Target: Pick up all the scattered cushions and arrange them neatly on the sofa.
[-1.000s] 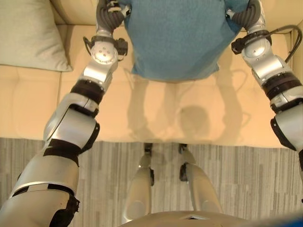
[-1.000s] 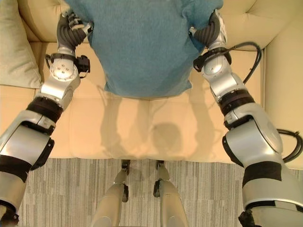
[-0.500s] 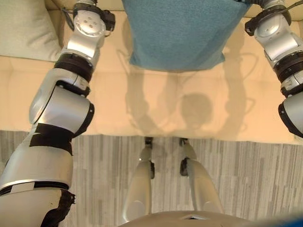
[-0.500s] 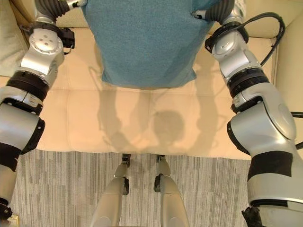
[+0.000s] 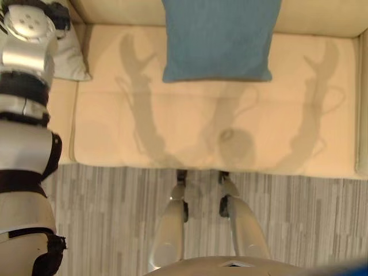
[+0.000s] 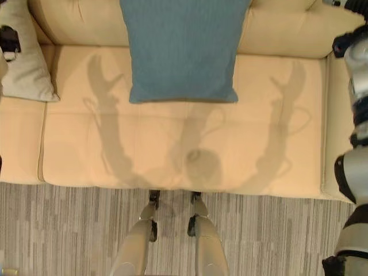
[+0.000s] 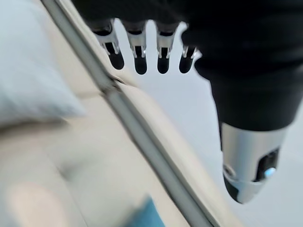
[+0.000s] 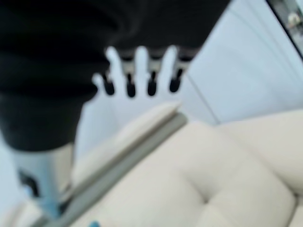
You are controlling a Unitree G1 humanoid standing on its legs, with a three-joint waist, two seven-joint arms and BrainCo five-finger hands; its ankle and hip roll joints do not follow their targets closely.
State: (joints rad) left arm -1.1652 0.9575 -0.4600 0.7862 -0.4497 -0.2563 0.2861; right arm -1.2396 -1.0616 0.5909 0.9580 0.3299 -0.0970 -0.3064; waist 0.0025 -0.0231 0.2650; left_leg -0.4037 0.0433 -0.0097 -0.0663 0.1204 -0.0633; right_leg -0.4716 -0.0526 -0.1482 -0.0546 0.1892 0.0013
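A blue cushion [image 5: 218,37] stands on the cream sofa's seat [image 5: 201,126], leaning against the backrest near the middle, with nothing touching it. A pale grey cushion [image 6: 26,63] lies at the sofa's left end. In the left wrist view my left hand [image 7: 227,56] hovers over the sofa back, its fingers [image 7: 137,54] straight and holding nothing. My right hand [image 8: 57,56] is likewise open above the sofa, with straight fingers [image 8: 130,85] and nothing between them. Both arms are spread wide to either side of the blue cushion.
The sofa's right armrest [image 6: 339,115] borders the seat on that side. A grey striped carpet [image 5: 299,218] runs along the front of the sofa. The seat in front of the blue cushion is bare.
Both hands have let go of the blue cushion and swung outward to the sides. The cushion now rests by itself against the backrest.
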